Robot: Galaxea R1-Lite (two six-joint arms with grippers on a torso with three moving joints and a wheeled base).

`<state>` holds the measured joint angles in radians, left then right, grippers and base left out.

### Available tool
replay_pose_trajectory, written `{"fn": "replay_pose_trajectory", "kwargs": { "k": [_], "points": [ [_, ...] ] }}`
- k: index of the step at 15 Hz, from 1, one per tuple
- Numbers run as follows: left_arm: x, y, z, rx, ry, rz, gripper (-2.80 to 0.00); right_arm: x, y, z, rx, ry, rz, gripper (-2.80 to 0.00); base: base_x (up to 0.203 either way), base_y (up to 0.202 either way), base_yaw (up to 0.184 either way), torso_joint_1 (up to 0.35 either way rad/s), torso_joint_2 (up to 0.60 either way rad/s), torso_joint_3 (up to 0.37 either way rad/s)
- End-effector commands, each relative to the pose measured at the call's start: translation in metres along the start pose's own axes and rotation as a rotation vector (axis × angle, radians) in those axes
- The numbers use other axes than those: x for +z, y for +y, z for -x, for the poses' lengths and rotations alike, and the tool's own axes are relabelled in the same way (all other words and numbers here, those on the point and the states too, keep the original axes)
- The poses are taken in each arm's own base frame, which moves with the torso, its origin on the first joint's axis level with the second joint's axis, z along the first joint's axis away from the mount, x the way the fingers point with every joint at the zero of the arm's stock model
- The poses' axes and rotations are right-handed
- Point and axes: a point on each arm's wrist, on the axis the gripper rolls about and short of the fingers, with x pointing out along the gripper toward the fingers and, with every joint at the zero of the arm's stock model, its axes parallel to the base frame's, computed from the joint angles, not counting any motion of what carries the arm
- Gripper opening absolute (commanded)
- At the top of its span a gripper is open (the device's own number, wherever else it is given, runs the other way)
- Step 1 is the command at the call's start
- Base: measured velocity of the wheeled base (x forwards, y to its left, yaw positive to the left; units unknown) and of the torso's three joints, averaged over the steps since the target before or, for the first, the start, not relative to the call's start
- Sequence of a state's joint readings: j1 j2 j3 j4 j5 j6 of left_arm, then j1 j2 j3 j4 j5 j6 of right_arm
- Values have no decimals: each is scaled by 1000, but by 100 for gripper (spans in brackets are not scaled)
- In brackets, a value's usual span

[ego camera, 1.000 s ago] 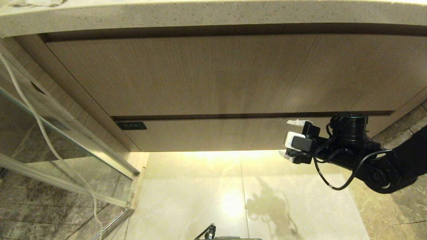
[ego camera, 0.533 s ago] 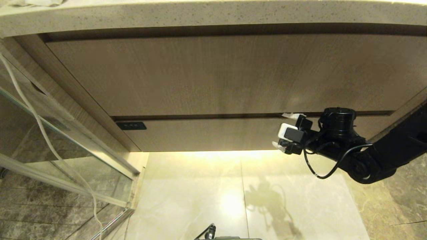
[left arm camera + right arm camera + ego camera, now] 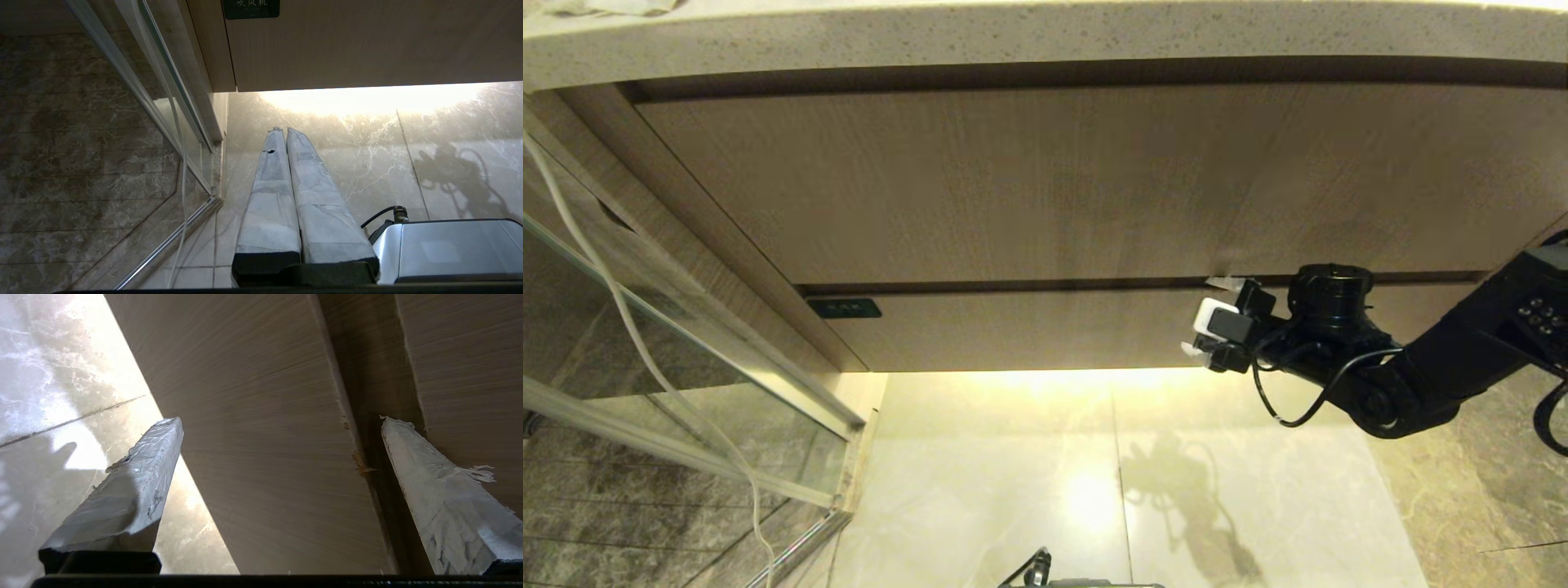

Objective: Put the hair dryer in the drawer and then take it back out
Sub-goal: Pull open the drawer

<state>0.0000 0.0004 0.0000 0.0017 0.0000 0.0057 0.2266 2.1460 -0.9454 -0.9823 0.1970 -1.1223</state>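
Note:
The drawer is the low wood-grain front with a small black label at its left end; it sits closed under the taller panel. My right gripper is at the drawer's right part, open wide. In the right wrist view the right gripper straddles the drawer front: one finger lies by the dark gap along its upper edge, the other finger past its lower edge. My left gripper is parked low over the floor, shut and empty. The hair dryer is out of view.
A speckled stone countertop overhangs the tall upper panel. A glass door with a metal frame and a hanging white cord stand at the left. Pale floor tiles lie below. My silver base is beside the left gripper.
My right arm has moved left and slightly up, bringing the open gripper against the drawer front's upper edge. The left arm has kept still.

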Motion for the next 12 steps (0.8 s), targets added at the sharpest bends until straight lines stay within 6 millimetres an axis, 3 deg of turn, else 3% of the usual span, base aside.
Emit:
{"fn": "replay_pose_trajectory", "kwargs": {
  "k": [1,6,12],
  "points": [
    [0,0,0,0,1,0,-280,-3,3,-8,-2,-2,6,0,0,0,0,0,0,0],
    [0,0,0,0,2,0,-280,-12,2,-19,-13,7,-1,0,0,0,0,0,0,0],
    [0,0,0,0,2,0,-280,-21,15,-15,81,88,-26,0,0,0,0,0,0,0]
  ]
}}
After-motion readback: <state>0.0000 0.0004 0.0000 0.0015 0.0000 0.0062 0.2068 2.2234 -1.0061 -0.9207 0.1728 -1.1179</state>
